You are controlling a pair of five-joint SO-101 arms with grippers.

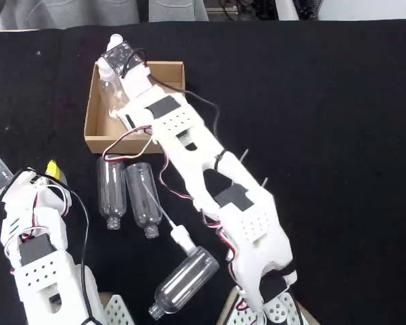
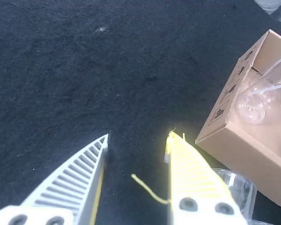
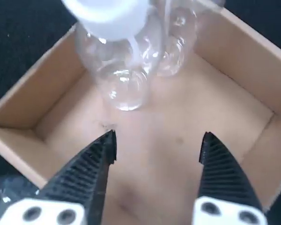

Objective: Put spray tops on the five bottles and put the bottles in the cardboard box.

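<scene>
**Right jaws spread wide over the cardboard box**

The right gripper [image 3: 159,138] is held above the cardboard box [image 1: 95,144], at 11 o'clock on the surface [image 1: 338,135], with its jaws wide apart. A capped bottle [image 3: 124,79] is seen inside the box. Two uncapped bottles [image 1: 111,193] are laid side by side just at the box's 6 o'clock. The left gripper [image 2: 138,138], jaws likewise parted, is held at 8 o'clock.

Two bottles [image 3: 126,79] are being held in the cardboard box [image 1: 90,128]; three uncapped bottles [image 1: 143,200] are being left lying toward the table's [image 1: 338,169] front edge.
</scene>
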